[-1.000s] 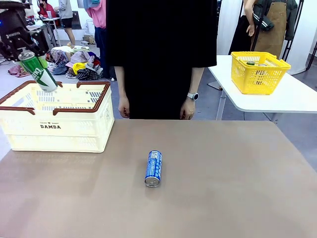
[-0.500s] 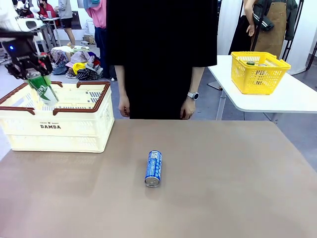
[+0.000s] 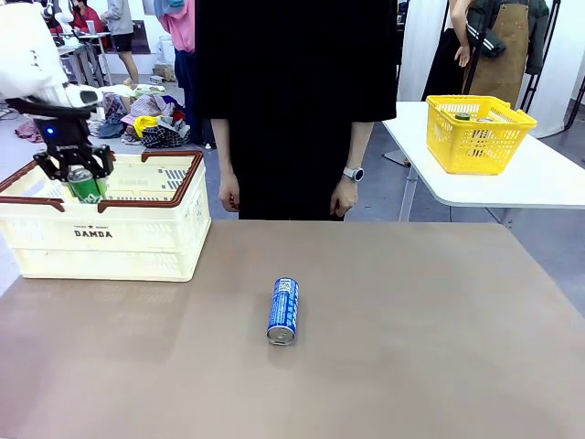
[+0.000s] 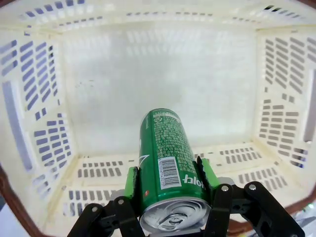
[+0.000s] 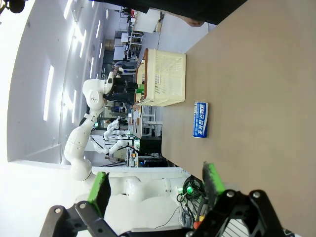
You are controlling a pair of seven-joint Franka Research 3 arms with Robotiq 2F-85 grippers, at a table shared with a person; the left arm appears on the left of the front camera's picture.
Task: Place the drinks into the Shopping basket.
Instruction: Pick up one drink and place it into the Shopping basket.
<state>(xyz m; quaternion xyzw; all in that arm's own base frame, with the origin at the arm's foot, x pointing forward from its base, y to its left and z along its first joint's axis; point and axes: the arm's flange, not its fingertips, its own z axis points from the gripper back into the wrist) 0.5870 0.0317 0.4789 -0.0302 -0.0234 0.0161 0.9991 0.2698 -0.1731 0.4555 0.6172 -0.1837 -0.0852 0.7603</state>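
My left gripper (image 3: 79, 170) is shut on a green can (image 3: 85, 187), held upright just inside the rim near the middle of the cream Shopping basket (image 3: 137, 240). In the left wrist view the green can (image 4: 166, 158) hangs between the green pads (image 4: 132, 182) above the bare basket floor (image 4: 163, 84). A blue can (image 3: 283, 311) lies on its side in the middle of the table. In the right wrist view my right gripper (image 5: 157, 185) is open and holds nothing, well off from the blue can (image 5: 200, 119) and the basket (image 5: 165, 78).
A person in black stands at the table's far edge, hands (image 3: 345, 197) hanging down. A yellow mesh basket (image 3: 477, 133) sits on a white side table at the right. The brown tabletop (image 3: 411, 347) is bare around the blue can.
The left gripper has come down and turned from tilted to upright, lowering the green can from above the basket's left end to inside its rim. The blue can has not moved.
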